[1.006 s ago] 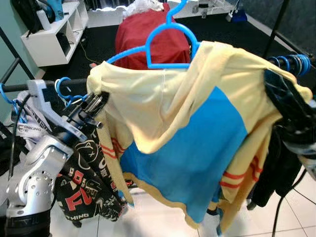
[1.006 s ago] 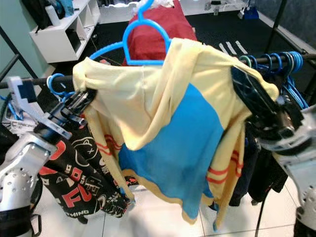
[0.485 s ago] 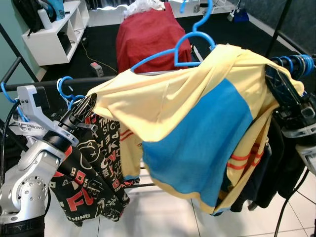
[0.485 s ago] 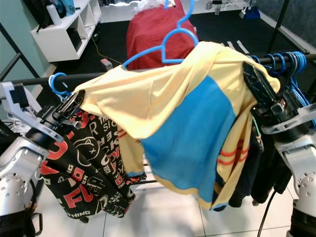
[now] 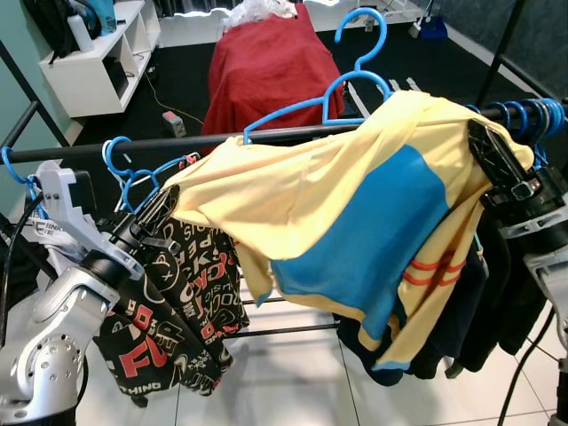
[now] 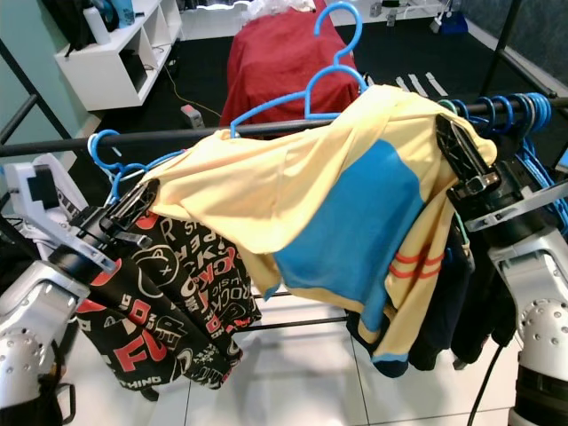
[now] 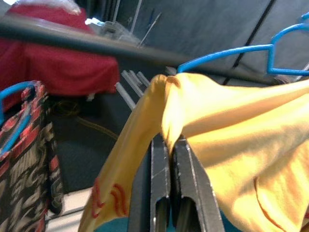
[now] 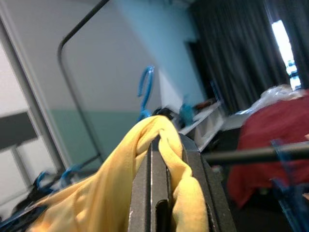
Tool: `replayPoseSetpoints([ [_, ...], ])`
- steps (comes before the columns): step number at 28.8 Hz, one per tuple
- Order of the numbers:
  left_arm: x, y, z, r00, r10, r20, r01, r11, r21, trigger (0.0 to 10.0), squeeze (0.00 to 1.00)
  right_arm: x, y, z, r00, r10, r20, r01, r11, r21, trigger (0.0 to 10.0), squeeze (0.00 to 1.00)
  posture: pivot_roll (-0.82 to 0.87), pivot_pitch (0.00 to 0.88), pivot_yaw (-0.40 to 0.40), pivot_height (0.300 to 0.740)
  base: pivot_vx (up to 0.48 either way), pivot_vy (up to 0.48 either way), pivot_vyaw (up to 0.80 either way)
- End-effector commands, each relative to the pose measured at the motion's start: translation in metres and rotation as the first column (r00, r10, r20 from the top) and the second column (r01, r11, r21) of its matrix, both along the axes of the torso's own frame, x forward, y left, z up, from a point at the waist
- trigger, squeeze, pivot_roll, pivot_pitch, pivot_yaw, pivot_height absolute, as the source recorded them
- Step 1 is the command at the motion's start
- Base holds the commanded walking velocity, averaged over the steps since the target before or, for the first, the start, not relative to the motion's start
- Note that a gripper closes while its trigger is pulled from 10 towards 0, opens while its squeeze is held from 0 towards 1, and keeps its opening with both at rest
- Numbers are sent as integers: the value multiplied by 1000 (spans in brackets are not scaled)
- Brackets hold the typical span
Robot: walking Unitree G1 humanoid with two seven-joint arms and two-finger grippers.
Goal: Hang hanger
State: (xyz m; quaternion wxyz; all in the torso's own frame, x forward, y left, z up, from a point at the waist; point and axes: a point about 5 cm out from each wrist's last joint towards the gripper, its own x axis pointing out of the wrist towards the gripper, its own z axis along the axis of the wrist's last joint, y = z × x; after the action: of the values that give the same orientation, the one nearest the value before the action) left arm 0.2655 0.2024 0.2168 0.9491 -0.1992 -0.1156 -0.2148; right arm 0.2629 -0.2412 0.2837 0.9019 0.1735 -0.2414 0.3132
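We stand over a white tiled floor (image 5: 293,390) that gives way to dark flooring farther back, where a white shelf unit (image 5: 93,62) sits at the left and a red-draped piece of furniture (image 5: 266,67) stands in the middle. A black clothes rail (image 5: 177,145) crosses in front of us from left to right, carrying blue hangers and a black printed garment (image 5: 177,302) on its left part and dark clothes (image 5: 497,293) bunched at its right end. Our left claw (image 5: 160,202) has its fingers pressed together on the left edge of the yellow and blue shirt (image 5: 355,222); the left wrist view shows the cloth pinched between them. The shirt stretches between both claws just in front of the rail, its long axis running along it. The blue hanger (image 5: 342,89) inside the shirt rises above the rail, its hook pointing up and not on the rail. Most of the hanger's right arm is hidden under the cloth. Our right claw (image 5: 497,164) is likewise shut on the shirt's right shoulder, its fingers wrapped in yellow fabric in the right wrist view.
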Motion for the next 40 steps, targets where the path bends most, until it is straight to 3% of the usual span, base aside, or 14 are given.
replayPoseSetpoints([
  [1, -1, 4, -6, 999, 35, -34, -34, 999, 28, 0, 0, -5, 4, 6, 999, 26, 36, -25, 999, -22, 10000, 0, -35, 134, 80, 740, 0, 0, 0],
  [4, 4, 10, -9, 993, 108, -48, -104, 991, 82, 0, 0, -22, 17, 1, 982, 190, 13, -187, 973, -136, 10000, 0, -35, 137, 83, 740, 0, 0, 0],
  [5, 10, 17, -8, 983, 179, -43, -173, 978, 116, 0, 0, -40, 28, -6, 938, 345, -45, -346, 913, -218, 10000, 0, -44, 138, 87, 740, 0, 0, 0],
  [6, 10, 17, -8, 983, 179, -43, -173, 978, 116, 0, 0, -40, 28, -6, 938, 345, -45, -346, 913, -218, 10000, 0, -44, 138, 87, 740, 0, 0, 0],
  [7, 15, 22, -4, 972, 232, -22, -226, 962, 153, 0, 0, -56, 37, -13, 877, 467, -118, -481, 837, -261, 10000, 0, -45, 138, 87, 740, 0, 0, 0],
  [8, 15, 22, -4, 972, 232, -22, -226, 962, 153, 0, 0, -56, 37, -13, 877, 467, -118, -481, 837, -261, 10000, 0, -45, 138, 87, 740, 0, 0, 0],
  [9, 19, 25, 0, 964, 265, -1, -260, 949, 180, 0, 0, -66, 45, -18, 820, 545, -175, -572, 772, -278, 10000, 0, -48, 140, 88, 740, 0, 0, 0],
  [14, 20, 26, 2, 960, 279, 11, -276, 941, 196, 0, 0, -71, 49, -21, 788, 581, -203, -616, 737, -278, 10000, 0, -48, 140, 88, 740, 0, 0, 0],
  [15, 23, 28, 5, 953, 301, 24, -299, 931, 209, 0, 0, -77, 57, -23, 749, 622, -231, -663, 690, -292, 10000, 0, -52, 140, 89, 740, 0, 0, 0],
  [20, 26, 30, 9, 944, 328, 37, -327, 914, 242, 0, 0, -72, 60, -19, 783, 587, -206, -620, 712, -330, 10000, 0, -57, 140, 89, 740, 0, 0, 0],
  [22, 24, 30, 5, 937, 347, 30, -340, 894, 292, 0, 0, -56, 50, -7, 894, 433, -118, -444, 817, -369, 10000, 0, -57, 141, 91, 740, 0, 0, 0],
  [27, 22, 34, 1, 924, 382, 25, -370, 871, 322, 0, 0, -44, 34, -6, 953, 274, -128, -302, 862, -407, 10000, 0, -53, 142, 89, 740, 0, 0, 0],
  [33, 21, 46, 1, 900, 435, 37, -418, 835, 357, 0, 0, -34, 12, -8, 982, 91, -166, -159, 875, -457, 10000, 0, -51, 143, 88, 740, 0, 0, 0],
  [40, 21, 62, -9, 864, 502, 15, -456, 771, 445, 0, 0, -41, -14, 35, 998, 7, 60, 13, 940, -342, 10000, 0, -54, 142, 91, 740, 0, 0, 0],
])
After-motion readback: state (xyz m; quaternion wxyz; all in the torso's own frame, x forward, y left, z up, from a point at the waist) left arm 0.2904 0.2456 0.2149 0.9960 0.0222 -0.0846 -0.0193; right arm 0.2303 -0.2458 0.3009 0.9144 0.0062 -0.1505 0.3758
